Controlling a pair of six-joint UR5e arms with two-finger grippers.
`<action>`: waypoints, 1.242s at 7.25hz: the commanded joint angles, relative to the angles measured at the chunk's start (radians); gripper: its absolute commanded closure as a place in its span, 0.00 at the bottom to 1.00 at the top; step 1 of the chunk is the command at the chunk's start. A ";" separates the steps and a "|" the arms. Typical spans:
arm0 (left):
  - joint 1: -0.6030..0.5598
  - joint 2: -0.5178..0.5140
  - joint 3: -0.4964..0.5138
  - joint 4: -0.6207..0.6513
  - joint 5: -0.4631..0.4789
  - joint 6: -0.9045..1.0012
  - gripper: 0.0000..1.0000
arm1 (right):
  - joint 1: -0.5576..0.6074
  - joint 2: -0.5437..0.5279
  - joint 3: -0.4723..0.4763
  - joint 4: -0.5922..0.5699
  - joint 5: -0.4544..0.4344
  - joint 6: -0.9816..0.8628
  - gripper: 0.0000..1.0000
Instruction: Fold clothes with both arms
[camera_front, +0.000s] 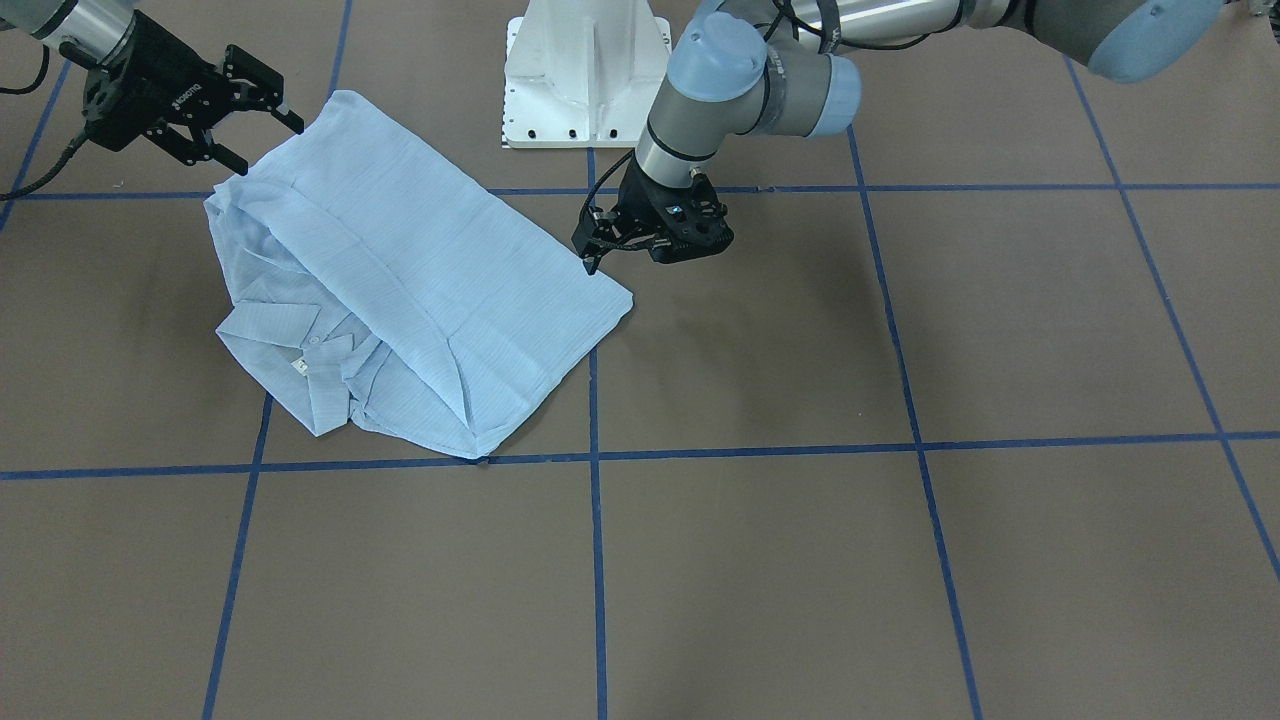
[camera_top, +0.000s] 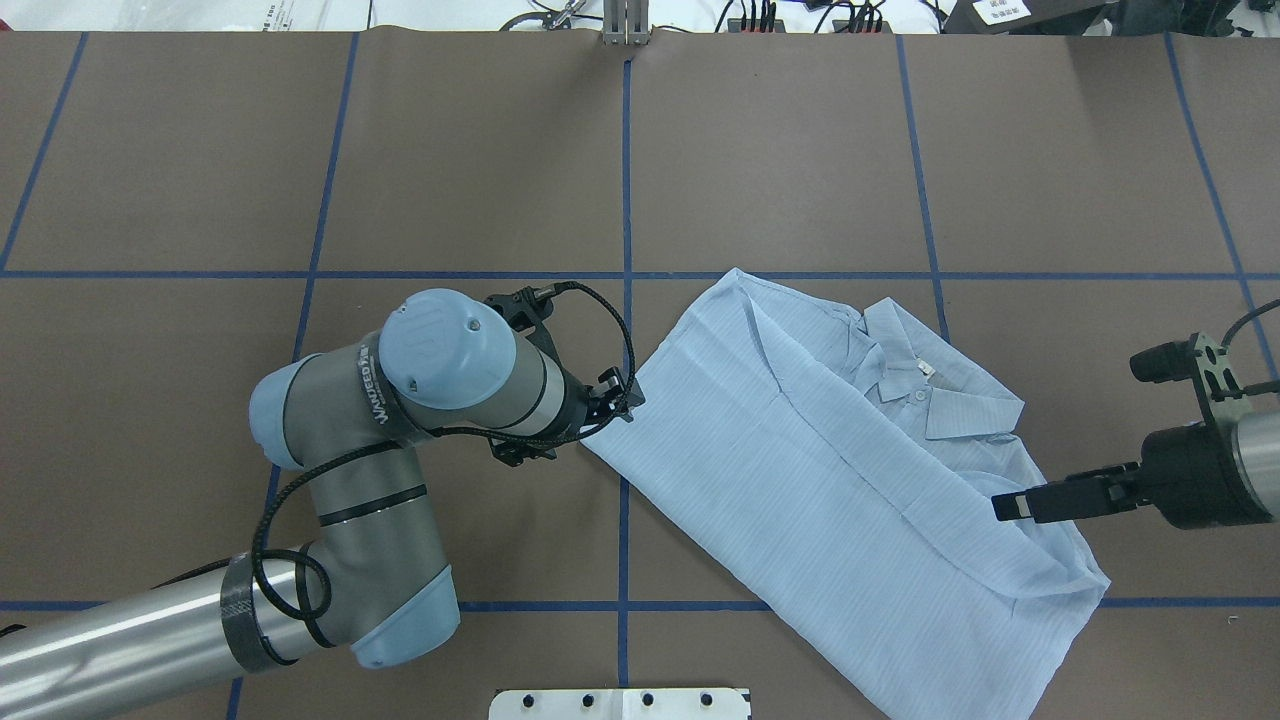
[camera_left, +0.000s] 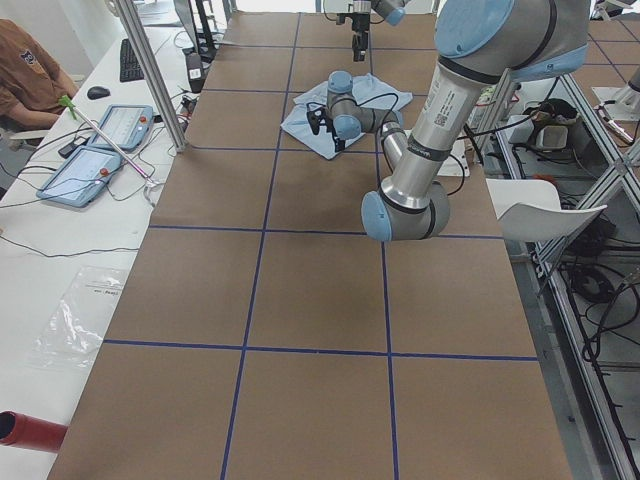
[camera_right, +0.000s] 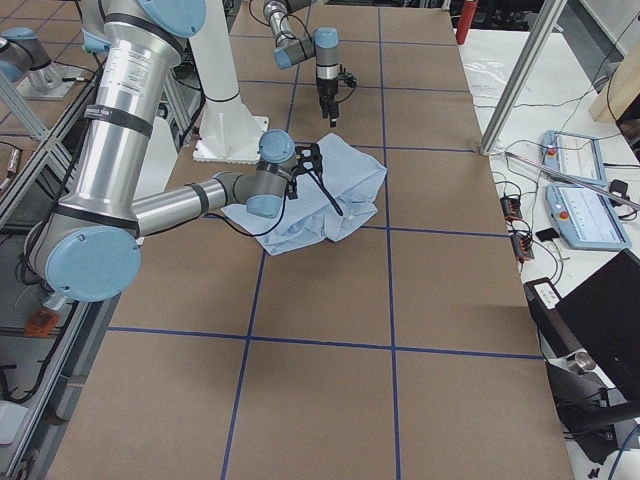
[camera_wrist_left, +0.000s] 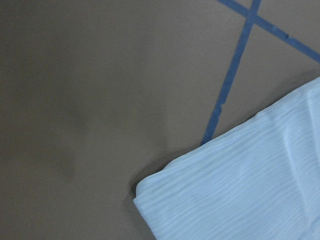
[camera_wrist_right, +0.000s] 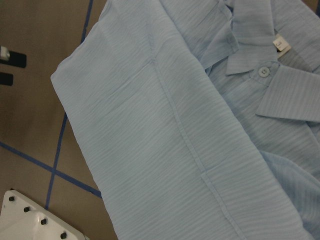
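The pale-blue shirt lies folded on the brown table, collar and white neck tag facing up. It also shows in the overhead view and both wrist views. My left gripper is low, beside the shirt's folded corner, open and holding nothing; that corner lies flat on the table. My right gripper is wide open and empty, raised over the shirt's opposite end.
The white pedestal base stands at the robot side of the table. Blue tape lines grid the brown surface. A desk with tablets and a seated person is beside the table.
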 joint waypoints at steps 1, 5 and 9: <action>0.013 -0.005 0.056 -0.004 0.017 -0.003 0.06 | 0.014 0.012 -0.001 0.000 0.001 0.000 0.00; 0.014 -0.044 0.094 -0.007 0.018 -0.015 0.18 | 0.016 0.012 -0.010 0.000 -0.001 0.000 0.00; 0.016 -0.068 0.159 -0.051 0.018 -0.026 0.22 | 0.019 0.012 -0.016 0.000 -0.002 0.000 0.00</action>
